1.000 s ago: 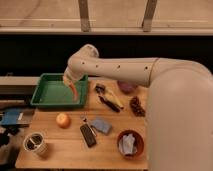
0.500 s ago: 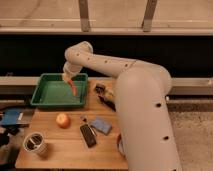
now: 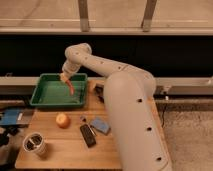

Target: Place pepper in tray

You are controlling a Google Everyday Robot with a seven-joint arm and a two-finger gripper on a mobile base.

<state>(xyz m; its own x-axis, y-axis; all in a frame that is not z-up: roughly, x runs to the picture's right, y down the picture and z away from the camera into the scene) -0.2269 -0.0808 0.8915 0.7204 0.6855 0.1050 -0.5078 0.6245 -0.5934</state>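
The red-orange pepper (image 3: 70, 86) hangs point-down from my gripper (image 3: 65, 77), which is part open at its upper end. Both are above the green tray (image 3: 41, 98), over its back-right part near the far wall. The tray sits at the back left of the wooden table and holds nothing else that I can see. My arm reaches in from the right and bends down to the gripper.
A round orange fruit (image 3: 62, 120) lies in front of the tray. A metal cup (image 3: 35, 144) stands at the front left. A black handset-like object (image 3: 88, 135) and a blue sponge (image 3: 101, 125) lie mid-table. My arm (image 3: 130, 115) hides the table's right side.
My gripper with the pepper has moved slightly left and back over the tray. The arm's bulk has swung closer and now covers the table's right side.
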